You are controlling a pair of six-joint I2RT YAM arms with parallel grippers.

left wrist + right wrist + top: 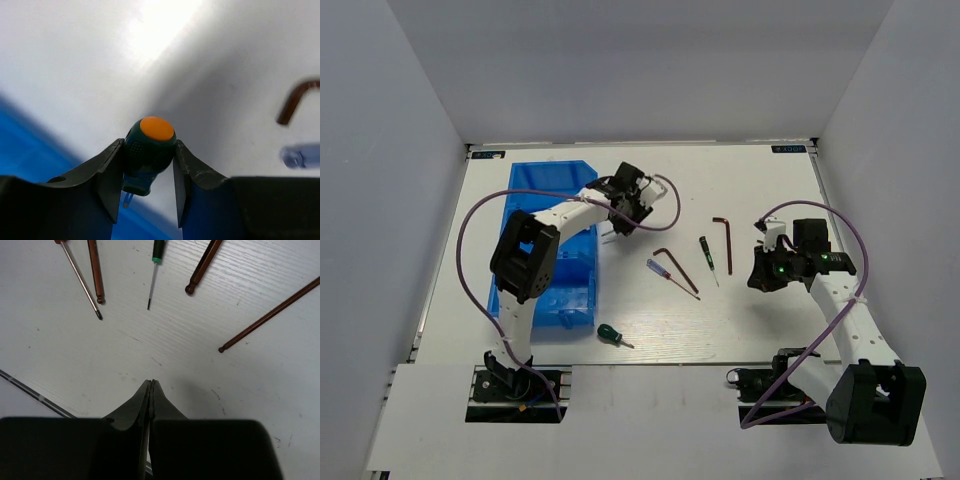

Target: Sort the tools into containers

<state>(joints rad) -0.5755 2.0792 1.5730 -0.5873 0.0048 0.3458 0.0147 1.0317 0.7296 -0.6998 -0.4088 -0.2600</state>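
On a white counter (650, 330), a row of blue bins (535, 185) stands at the left side, and the sorting job looks barely begun. The top view does not show clearly what the bins already hold.

The left gripper (623, 200) hovers just beside the bins' right edge, clamped on a stubby green screwdriver (150, 145) with an orange cap. In the left wrist view the blue plastic sits low and to the left of the tool, so by the look of it the screwdriver has yet to be carried over a bin and let go.

The right gripper (151, 390) hangs above bare counter near the right side. Its fingers are pressed flat together and hold nothing.

Six tools lie loose between the two arms:
- An L-shaped hex key (725, 235) lies toward the right.
- A second hex key (678, 272) lies near the middle.
- A blue-handled screwdriver (656, 267) lies right beside that second key.
- A slim green screwdriver (706, 252) lies between these two keys.
- A third hex key lies farthest right, hidden by the right gripper in the top view.
- A second stubby screwdriver (610, 334) lies alone near the bins' front corner.

By this reckoning one tool is in hand and all six of the others are waiting. Most of the work lies ahead.
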